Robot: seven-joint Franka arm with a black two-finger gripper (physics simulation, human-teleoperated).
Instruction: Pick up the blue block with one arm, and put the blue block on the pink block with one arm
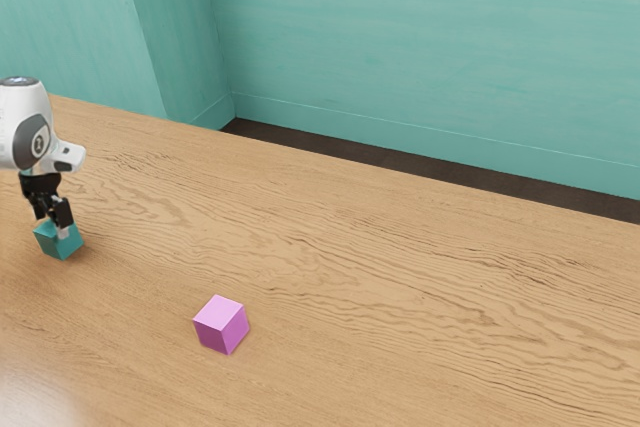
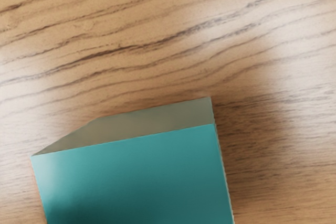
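On the wooden table (image 1: 400, 267), the hand (image 1: 55, 223) is at the blue block (image 1: 63, 244), apart from the pink block (image 1: 221, 324).

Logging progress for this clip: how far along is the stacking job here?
Done: the gripper is at the blue block but not yet shut on it. In hand: the grasp; I cannot tell whether the block is off the table yet. Left: lifting it clear, carrying it to the pink block, which stands apart with nothing on it, and setting it down there.
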